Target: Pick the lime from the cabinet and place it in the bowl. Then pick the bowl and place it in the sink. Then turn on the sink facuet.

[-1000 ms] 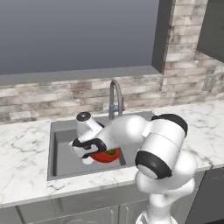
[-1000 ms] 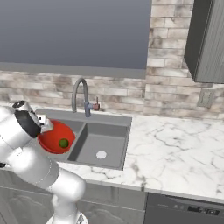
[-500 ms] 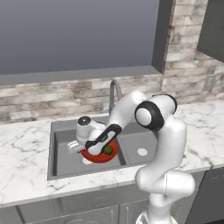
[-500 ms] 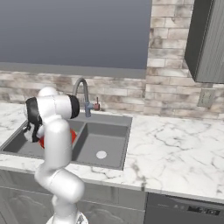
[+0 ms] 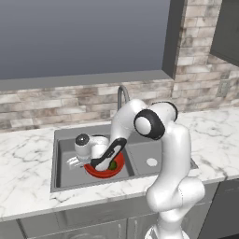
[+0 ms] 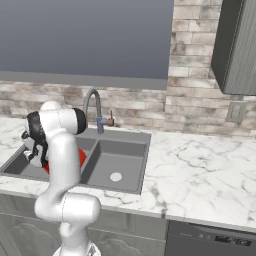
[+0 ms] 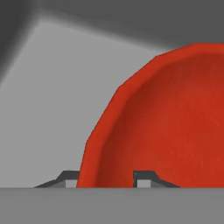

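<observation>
Bowl (image 5: 106, 170): set down in the left basin of the sink (image 5: 65, 140), lime (image 5: 113, 164) inside.
Gripper (image 7: 106, 178): parted slightly, rim straddled between the fingertips.
Handling: judged stiff, glossy, slippery; best held by the rim.

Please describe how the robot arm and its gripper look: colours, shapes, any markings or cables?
The arm is glossy white, built of rounded tubular segments with dark, almost black, round joint caps. The gripper has two small dark grey finger tips with lighter inner faces. No cables or markings are visible.

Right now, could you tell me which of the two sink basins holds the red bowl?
The left basin, away from the round drain; the bowl sits there with the lime inside.
</observation>
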Controlling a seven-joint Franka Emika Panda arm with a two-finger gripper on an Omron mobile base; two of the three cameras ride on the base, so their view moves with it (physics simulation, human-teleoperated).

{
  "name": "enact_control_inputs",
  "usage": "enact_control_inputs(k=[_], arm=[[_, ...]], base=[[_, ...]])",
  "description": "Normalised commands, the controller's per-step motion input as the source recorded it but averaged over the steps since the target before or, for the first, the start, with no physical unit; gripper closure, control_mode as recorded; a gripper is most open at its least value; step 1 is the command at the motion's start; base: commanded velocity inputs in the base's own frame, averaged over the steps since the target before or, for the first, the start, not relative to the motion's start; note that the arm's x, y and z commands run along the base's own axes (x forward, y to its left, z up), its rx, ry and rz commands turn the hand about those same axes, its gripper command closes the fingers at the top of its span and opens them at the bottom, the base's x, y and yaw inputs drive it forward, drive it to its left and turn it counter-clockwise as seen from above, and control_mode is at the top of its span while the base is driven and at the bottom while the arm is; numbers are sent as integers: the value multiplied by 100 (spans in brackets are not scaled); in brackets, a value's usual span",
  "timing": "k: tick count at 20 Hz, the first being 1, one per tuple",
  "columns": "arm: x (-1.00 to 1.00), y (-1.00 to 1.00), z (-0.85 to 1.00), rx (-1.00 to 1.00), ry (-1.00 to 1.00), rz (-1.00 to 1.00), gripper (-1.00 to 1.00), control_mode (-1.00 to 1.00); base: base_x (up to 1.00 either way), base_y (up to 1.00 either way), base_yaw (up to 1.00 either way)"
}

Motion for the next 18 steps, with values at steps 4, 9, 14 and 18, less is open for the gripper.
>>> enact_control_inputs(k=[4, 9, 14, 18], arm=[[0, 0, 57, 0, 0, -11, 100, -100], [0, -1, 86, 0, 0, -11, -100, -100], [-8, -12, 100, 5, 0, -10, -100, -100], [-53, -12, 100, 7, 0, -5, -100, -100]], base=[[0, 0, 0], [0, 0, 0], [0, 0, 0], [0, 0, 0]])
